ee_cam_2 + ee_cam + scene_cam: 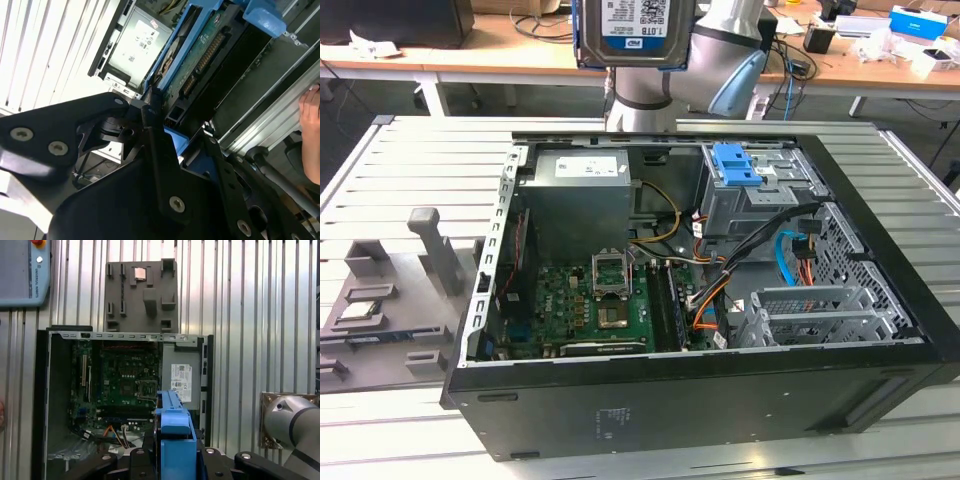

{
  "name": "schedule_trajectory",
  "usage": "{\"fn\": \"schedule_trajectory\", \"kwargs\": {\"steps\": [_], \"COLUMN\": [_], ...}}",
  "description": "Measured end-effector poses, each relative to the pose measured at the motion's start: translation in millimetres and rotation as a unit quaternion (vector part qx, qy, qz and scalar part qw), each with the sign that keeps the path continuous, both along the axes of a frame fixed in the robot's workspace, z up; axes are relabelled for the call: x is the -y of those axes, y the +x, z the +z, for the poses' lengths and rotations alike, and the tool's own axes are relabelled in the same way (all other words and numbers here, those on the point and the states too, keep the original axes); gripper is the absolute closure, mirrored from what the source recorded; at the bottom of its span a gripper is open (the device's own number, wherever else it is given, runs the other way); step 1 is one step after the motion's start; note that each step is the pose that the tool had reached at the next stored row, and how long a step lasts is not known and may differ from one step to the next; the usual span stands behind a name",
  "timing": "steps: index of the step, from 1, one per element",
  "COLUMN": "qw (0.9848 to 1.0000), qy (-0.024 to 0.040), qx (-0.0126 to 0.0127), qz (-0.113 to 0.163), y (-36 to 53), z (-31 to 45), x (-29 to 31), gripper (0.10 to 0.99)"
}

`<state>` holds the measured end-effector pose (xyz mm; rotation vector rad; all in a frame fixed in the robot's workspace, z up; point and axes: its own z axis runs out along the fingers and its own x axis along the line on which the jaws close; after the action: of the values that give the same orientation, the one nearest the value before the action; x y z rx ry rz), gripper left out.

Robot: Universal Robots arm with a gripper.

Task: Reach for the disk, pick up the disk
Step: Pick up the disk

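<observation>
my pincer pinches the silver-metal hard disk by its blue plastic side frame; it hangs edge-on between my fingers, well above the open black computer case.

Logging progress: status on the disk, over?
Gripper shut on the disk. Disk held high above the open computer case. Nothing in the way.

In the exterior view the case sits mid-table. Inside it, the power supply is up at 11 o'clock, the motherboard at 7 and the drive cage at 1. A parts tray lies on the table at 9. The disk hangs above the case's far edge at 12, with a desk behind it.
</observation>
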<state>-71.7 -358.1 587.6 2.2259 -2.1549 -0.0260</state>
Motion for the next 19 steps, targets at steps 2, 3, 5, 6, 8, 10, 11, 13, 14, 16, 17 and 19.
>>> {"fn": "schedule_trajectory", "kwargs": {"steps": [2, 3, 5, 6, 8, 10, 11, 13, 14, 16, 17, 19], "qw": [1.0000, 1.0000, 1.0000, 1.0000, 1.0000, 1.0000, 1.0000, 1.0000, 1.0000, 1.0000, 1.0000, 1.0000], "qy": [0.0000, -0.0001, 0.0000, 0.0000, 0.0000, -0.0001, 0.0000, 0.0000, 0.0000, -0.0001, 0.0000, -0.0001], "qx": [-0.0002, -0.0002, -0.0003, -0.0003, -0.0003, -0.0003, -0.0003, -0.0003, -0.0003, -0.0004, -0.0003, -0.0003], "qz": [0.000, 0.000, 0.000, 0.000, 0.000, 0.000, 0.000, 0.000, 0.000, 0.000, 0.000, 0.000], "y": [10.1, 13.3, 19.8, 23.8, 29.0, 34.9, 38.8, 41.5, 41.5, 41.5, 41.6, 41.6], "z": [-1.1, -1.4, -1.8, -2.0, -2.3, -2.7, -2.9, -3.6, -4.2, -6.4, -9.6, -14.2], "x": [-0.1, -0.1, -0.1, -0.2, -0.2, -0.2, -0.2, -0.2, -0.3, -0.3, -0.3, -0.2], "gripper": [0.722, 0.722, 0.722, 0.722, 0.722, 0.722, 0.722, 0.722, 0.722, 0.722, 0.722, 0.722]}}
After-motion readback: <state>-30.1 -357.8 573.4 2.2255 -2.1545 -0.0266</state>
